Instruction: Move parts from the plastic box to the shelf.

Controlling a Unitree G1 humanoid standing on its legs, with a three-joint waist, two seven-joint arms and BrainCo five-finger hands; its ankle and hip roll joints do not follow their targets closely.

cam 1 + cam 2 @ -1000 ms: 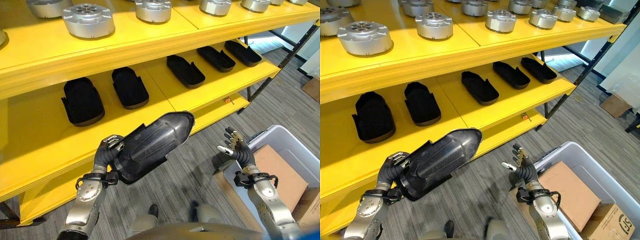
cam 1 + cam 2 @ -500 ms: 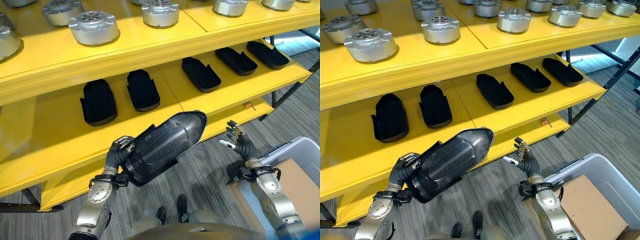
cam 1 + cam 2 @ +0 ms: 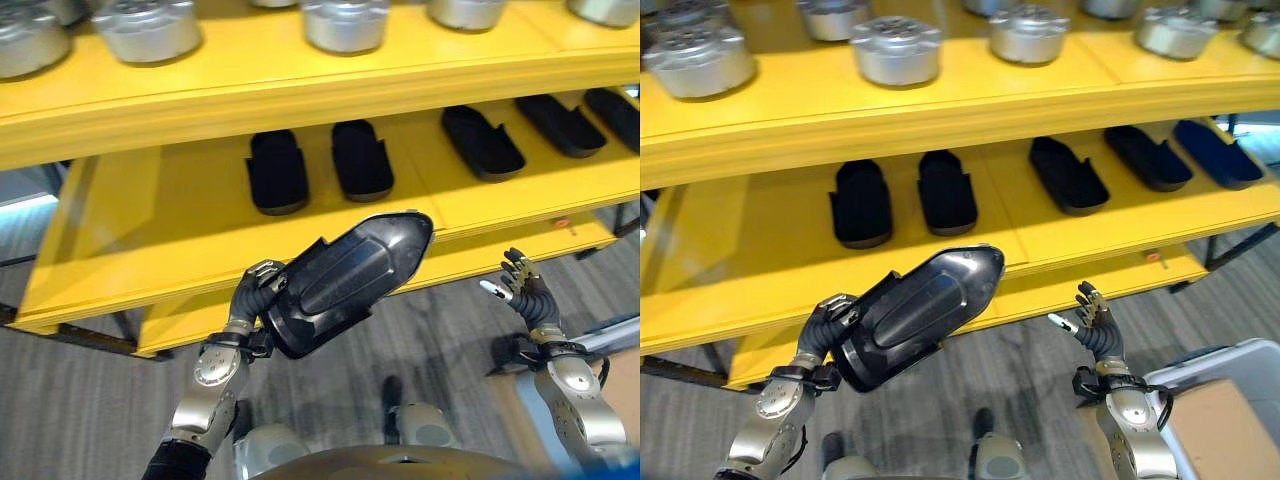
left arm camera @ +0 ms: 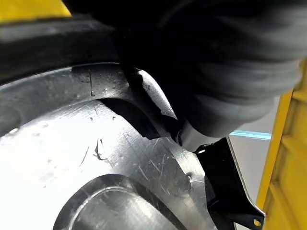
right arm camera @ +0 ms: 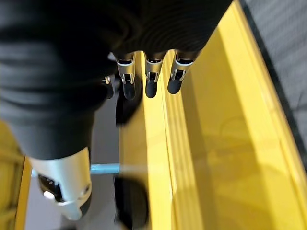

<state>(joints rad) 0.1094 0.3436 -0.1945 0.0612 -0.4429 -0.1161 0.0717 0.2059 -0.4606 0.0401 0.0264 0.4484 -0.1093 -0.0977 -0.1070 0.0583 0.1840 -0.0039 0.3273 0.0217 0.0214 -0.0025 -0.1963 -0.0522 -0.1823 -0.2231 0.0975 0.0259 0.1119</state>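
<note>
Yellow shelf point(image 3: 150, 215) across upper frame: silver discs point(image 3: 896, 48) on top tier, black shells point(image 3: 860, 203) on middle tier. Black shell part point(image 3: 345, 282) at centre frame, clamped at wide end by left hand point(image 3: 250, 300); long axis diagonal, narrow nose toward upper right, level with shelf lip. Likely risks: nose clipping shelf edge, one-ended hold letting part sag. Right hand point(image 3: 1092, 325) lower right, fingers spread, empty.

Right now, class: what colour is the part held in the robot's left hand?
Glossy black. The part in the left hand shows best in the right eye view.
</note>
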